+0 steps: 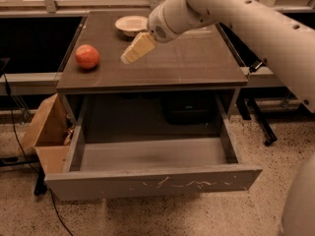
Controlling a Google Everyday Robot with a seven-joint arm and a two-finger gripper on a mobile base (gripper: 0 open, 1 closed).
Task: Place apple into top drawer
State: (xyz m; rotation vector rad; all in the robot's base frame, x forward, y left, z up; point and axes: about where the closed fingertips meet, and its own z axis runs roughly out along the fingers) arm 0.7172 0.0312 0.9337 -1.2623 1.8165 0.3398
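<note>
inspection at this moment.

position of items: the apple [87,56] sits on the table top [197,58], near its left edge, free on all sides and untouched. the top drawer [152,186] stands pulled out below the table, its inside bare but for a black case at the back right, partly under the table top; judged, it is open so that the apple can be lowered straight in from above. the apple is not yet in it.

gripper: the gripper [129,57] hangs over the table top, to the right of the apple and apart from it, angled down and to the left toward the fruit. judged, this slant suits a reach for the apple. whether it is released or clenched cannot be told from this view; nothing shows in its hold.

other items: a bowl [132,24] rests at the back of the table, behind the gripper and well apart from the apple, out of the path between apple and drawer. a cardboard box [47,127] leans on the floor at the left, just beside the drawer's left wall; a drop that goes wide on that side could land there.

count: one apple, one bowl, one open drawer, one black case, one cardboard box, one arm [236,14], one gripper.
</note>
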